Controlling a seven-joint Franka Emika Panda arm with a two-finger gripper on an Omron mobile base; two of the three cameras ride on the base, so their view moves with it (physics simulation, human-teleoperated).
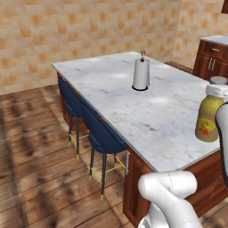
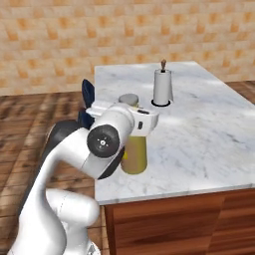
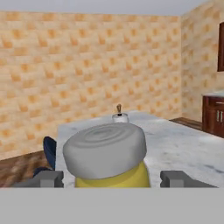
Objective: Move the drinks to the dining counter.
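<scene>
One of the drinks, an amber-yellow bottle (image 1: 208, 120) with a grey cap and a yellow-red label, is held upright above the marble dining counter (image 1: 147, 116) near its front right corner. In the right base view the bottle (image 2: 135, 154) is partly hidden behind my arm, close to the front left edge of the counter (image 2: 209, 139). My gripper (image 2: 134, 117) reaches in level at the bottle's neck, just under the cap. In the hand view the grey cap (image 3: 109, 151) sits between the two fingertips (image 3: 48, 178), and my gripper (image 3: 111, 178) is shut on the bottle.
A white paper towel roll (image 1: 141, 73) stands on its holder mid-counter, behind the bottle (image 2: 163, 87). Blue stools (image 1: 102, 133) line the counter's left side. A dark wood cabinet (image 1: 213, 58) stands at the far right by the tiled wall.
</scene>
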